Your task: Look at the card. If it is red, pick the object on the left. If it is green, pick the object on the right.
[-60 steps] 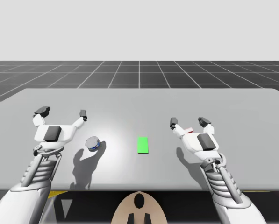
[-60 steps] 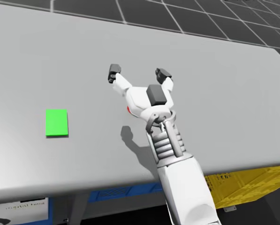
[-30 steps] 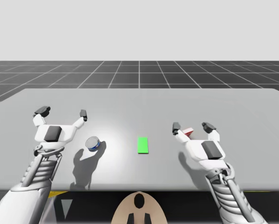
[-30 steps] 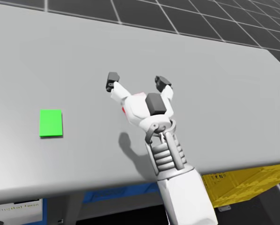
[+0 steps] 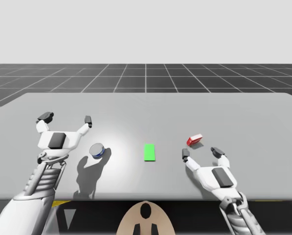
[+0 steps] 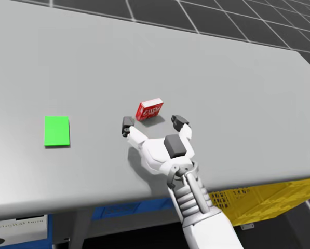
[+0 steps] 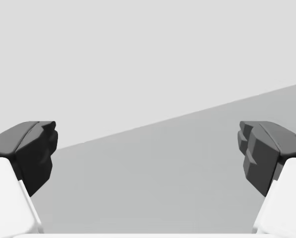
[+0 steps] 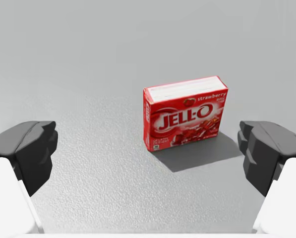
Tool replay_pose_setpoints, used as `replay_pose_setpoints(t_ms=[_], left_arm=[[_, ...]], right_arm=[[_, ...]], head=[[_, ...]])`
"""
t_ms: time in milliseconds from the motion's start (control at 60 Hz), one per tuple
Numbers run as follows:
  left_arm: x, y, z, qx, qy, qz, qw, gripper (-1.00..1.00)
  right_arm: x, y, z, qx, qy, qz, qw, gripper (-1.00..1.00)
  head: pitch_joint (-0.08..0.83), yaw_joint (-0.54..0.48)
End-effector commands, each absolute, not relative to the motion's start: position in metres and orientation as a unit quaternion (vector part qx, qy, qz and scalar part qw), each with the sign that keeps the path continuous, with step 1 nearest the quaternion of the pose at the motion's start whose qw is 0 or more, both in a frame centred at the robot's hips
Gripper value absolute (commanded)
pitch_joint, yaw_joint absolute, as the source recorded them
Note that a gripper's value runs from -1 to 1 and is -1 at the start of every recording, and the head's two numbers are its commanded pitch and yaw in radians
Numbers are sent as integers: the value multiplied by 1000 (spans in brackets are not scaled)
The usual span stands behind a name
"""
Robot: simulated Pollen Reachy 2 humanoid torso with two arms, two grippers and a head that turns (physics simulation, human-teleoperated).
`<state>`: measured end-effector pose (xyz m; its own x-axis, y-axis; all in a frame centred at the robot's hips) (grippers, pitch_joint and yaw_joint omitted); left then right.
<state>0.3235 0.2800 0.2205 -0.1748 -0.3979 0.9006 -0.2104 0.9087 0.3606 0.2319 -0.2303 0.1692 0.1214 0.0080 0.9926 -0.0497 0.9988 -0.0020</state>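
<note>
A green card (image 5: 149,152) (image 6: 56,130) lies flat at the table's middle. Left of it stands a small blue and grey can (image 5: 97,150). Right of the card a small red box (image 5: 194,140) (image 6: 149,110) (image 8: 185,119) lies on the table. My right gripper (image 5: 201,152) (image 6: 152,124) (image 8: 148,158) is open just short of the red box, which sits ahead of its fingers and apart from them. My left gripper (image 5: 66,119) (image 7: 148,158) is open above the table to the left of the can, with nothing between its fingers.
The grey table (image 5: 146,105) (image 6: 238,78) stretches far behind the objects. Its near edge runs close under my right wrist. A yellow crate (image 6: 264,199) sits below the table at the right, and a blue item (image 6: 129,211) shows under the edge.
My right arm has drawn back toward the near edge, uncovering the red box ahead of its fingers. My head has turned slightly. The left arm has barely moved.
</note>
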Motion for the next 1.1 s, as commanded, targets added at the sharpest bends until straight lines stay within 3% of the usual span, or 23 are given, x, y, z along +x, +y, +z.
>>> replay_pose_setpoints(t_ms=[17, 467, 733, 900, 917, 933, 967, 983, 1017, 1100], left_arm=[[324, 279, 220, 201, -762, -77, 611, -1000], [322, 278, 221, 201, -763, -74, 610, -1000], [322, 278, 221, 201, -763, -74, 610, -1000], [321, 277, 220, 201, -762, -74, 611, -1000], [321, 277, 220, 201, -762, -74, 611, -1000], [321, 276, 219, 201, -762, -74, 611, -1000], [322, 276, 219, 201, -762, -74, 611, -1000], [322, 276, 219, 201, -762, -75, 612, -1000], [322, 276, 219, 201, -761, -75, 612, -1000], [322, 276, 218, 201, -761, -75, 612, -1000]], right_arm=[[242, -237, 155, 13, -646, 5, 763, -1000], [307, -251, 148, 23, -621, 7, 783, -1000], [331, -249, 142, 36, -606, 8, 795, -1000], [332, -250, 136, 17, -608, 29, 793, -1000], [332, -250, 136, 13, -611, 27, 791, -908], [331, -250, 135, 5, -614, 25, 789, -694], [330, -250, 134, -6, -620, 24, 784, 495], [330, -250, 134, -5, -620, 24, 784, 729], [329, -251, 134, -7, -623, 21, 782, 992], [329, -251, 134, -5, -623, 20, 782, 1000]], head=[[718, -410], [718, -405], [716, -404], [715, -405], [715, -405], [715, -405], [715, -406], [714, -406], [713, -407], [711, -409]])
